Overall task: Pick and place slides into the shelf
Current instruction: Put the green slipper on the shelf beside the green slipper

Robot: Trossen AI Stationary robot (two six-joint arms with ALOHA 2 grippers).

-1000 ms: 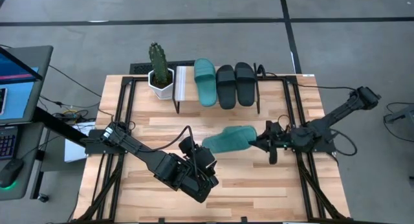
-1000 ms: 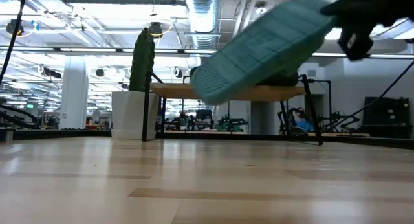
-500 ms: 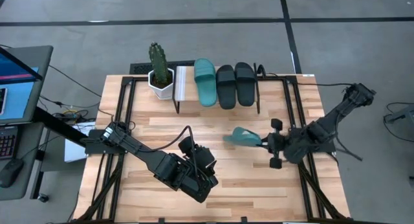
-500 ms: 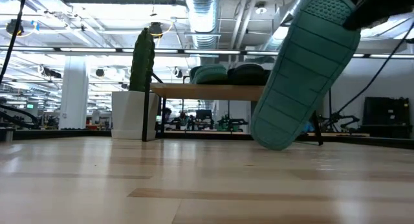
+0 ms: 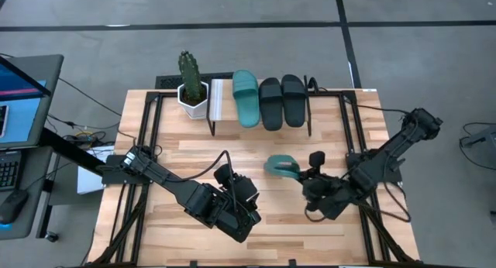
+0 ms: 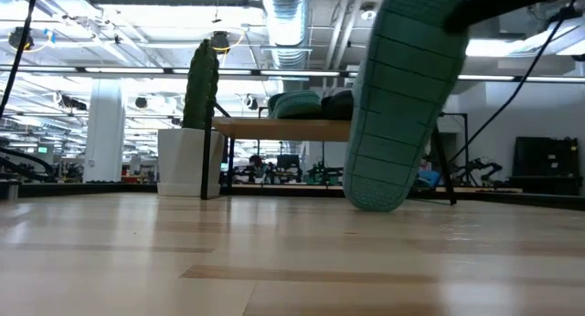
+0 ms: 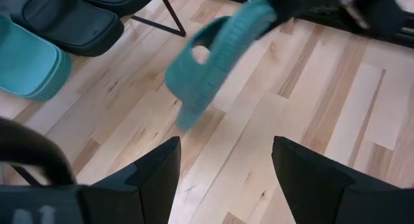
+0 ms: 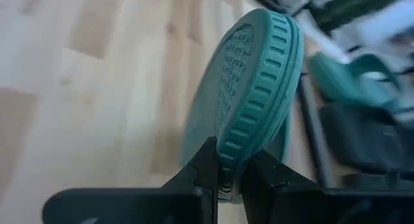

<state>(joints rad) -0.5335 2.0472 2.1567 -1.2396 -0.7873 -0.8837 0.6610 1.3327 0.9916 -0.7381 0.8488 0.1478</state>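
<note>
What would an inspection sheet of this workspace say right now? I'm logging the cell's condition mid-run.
Surface: wooden table, bare planks in front.
Job's things: shelf holds one teal slide and two black slides; second teal slide hangs nearly vertical, off the table.
Clutter: potted cactus beside the shelf.
Grippers: right tool shut on the hanging slide's edge; left tool open, empty, near the table's front.
Cables: loose on the floor at both sides.
Surroundings: monitor at left; large hall beyond.
</note>
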